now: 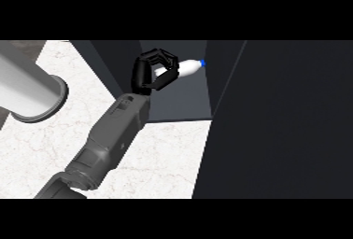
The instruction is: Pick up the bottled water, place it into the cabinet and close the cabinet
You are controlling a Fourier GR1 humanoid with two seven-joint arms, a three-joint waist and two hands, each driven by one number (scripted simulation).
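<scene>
The hand (pixel 153 70) curls round the bottle (pixel 185 68) at mid-body inside the cabinet (pixel 180 100), cap toward three o'clock; likely light, smooth, slippery; hold the waist.

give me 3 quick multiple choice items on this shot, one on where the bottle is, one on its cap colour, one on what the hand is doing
1. Where is the bottled water?
A. inside the open cabinet
B. lying on the marble counter
C. on top of the grey cylinder

2. What colour is the bottle's cap?
A. red
B. blue
C. green

3. What state is the left hand in?
A. flat on the counter
B. open above the bottle
C. curled round the bottle

Answers:
1 A, the bottle shows within the cabinet opening.
2 B, a blue tip shows at its right end.
3 C, black fingers wrap the white body.
</scene>
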